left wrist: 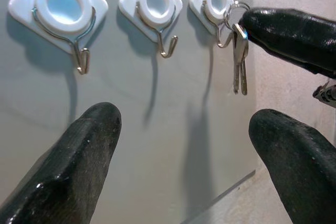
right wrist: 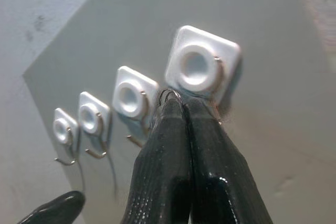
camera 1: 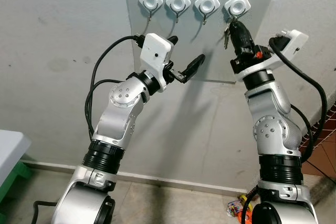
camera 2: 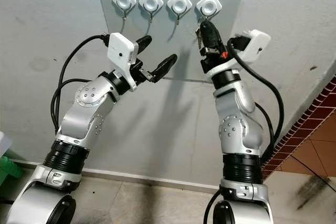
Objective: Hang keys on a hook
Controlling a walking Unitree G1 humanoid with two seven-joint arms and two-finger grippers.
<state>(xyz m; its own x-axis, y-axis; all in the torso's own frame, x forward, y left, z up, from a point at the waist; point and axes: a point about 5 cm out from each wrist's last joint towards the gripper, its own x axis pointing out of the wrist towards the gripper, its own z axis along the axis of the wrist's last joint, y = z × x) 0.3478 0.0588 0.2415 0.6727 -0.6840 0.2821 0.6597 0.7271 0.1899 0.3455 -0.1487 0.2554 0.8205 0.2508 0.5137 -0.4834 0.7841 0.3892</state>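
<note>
Up on the grey wall panel, the right gripper pinches the keys, ring right at the rightmost hook, blades dangling straight down; left gripper gapes idle.

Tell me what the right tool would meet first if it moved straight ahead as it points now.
Probably the rightmost hook on the grey panel. The right tool, shut on the keys, points at its lower edge; depth is unclear.

Four hooks, two keys
</note>
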